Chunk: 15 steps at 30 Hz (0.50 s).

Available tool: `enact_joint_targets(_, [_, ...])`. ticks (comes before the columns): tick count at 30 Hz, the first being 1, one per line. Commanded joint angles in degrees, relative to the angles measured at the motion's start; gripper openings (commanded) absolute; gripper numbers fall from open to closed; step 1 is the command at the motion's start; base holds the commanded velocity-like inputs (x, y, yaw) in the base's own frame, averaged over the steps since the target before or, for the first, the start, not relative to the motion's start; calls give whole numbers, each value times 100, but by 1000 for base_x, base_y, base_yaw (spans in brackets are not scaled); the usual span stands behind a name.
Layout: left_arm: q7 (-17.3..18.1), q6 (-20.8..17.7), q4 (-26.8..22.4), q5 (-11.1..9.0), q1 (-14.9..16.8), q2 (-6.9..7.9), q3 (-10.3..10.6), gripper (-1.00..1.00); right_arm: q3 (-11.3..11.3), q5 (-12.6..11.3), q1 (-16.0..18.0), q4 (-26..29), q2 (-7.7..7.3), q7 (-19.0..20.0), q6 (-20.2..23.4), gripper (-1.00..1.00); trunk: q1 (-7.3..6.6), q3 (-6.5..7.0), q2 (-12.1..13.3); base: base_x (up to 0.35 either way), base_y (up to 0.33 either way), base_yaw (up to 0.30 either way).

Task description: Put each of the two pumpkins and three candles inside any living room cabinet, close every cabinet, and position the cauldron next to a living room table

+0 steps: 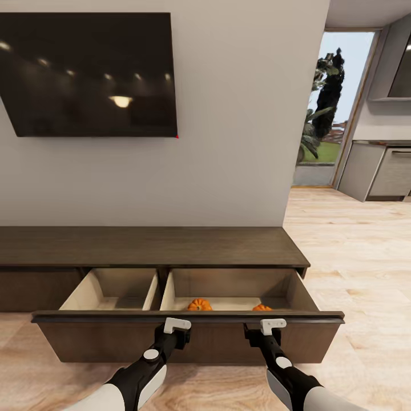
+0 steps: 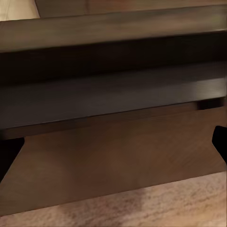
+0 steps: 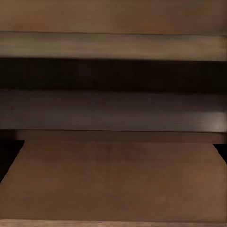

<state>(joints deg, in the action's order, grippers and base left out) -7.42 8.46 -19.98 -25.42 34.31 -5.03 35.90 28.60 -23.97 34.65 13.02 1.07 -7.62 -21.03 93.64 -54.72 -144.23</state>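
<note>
Nearest to the camera, two black-and-white robot arms reached forward over a pale wood floor [image 1: 365, 274]. The left gripper [image 1: 177, 325] and the right gripper [image 1: 273, 325] both sat against the top edge of a wide, dark brown drawer front [image 1: 188, 342], which stood pulled out from the cabinet [image 1: 148, 246]. Whether either claw was released or clenched could not be told; in the wrist views the finger edges showed only as dark slivers at the sides, with the drawer front [image 2: 118, 161] [image 3: 113, 179] close ahead.

Just behind the drawer front, the open drawer showed a pale beige interior split into two compartments. Both pumpkins lay in the right-hand one: one pumpkin [image 1: 200, 305] near the divider, the second pumpkin [image 1: 262, 307] further right, only its top visible over the drawer front.

Beyond, the long low console ran along a pale wall [image 1: 228, 142]. A dark television [image 1: 88, 74] hung above it. Farther right, a glass door [image 1: 331, 108] and grey kitchen units [image 1: 379, 171] stood.
</note>
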Motion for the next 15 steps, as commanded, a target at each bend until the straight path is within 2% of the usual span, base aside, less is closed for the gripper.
enact_joint_targets(1, [-37, 24, 3, -37, 6, 2, 49, 100, 58, -18, 6, -1, -1, -40, -15, 100, 0, -5, -2, 109, 0, 0])
enact_joint_targets(15, [-33, 24, 3, -28, 5, 2, 49, 100, 58, -20, 6, -1, -1, -38, -15, 100, 0, -5, -2, 203, 0, 0])
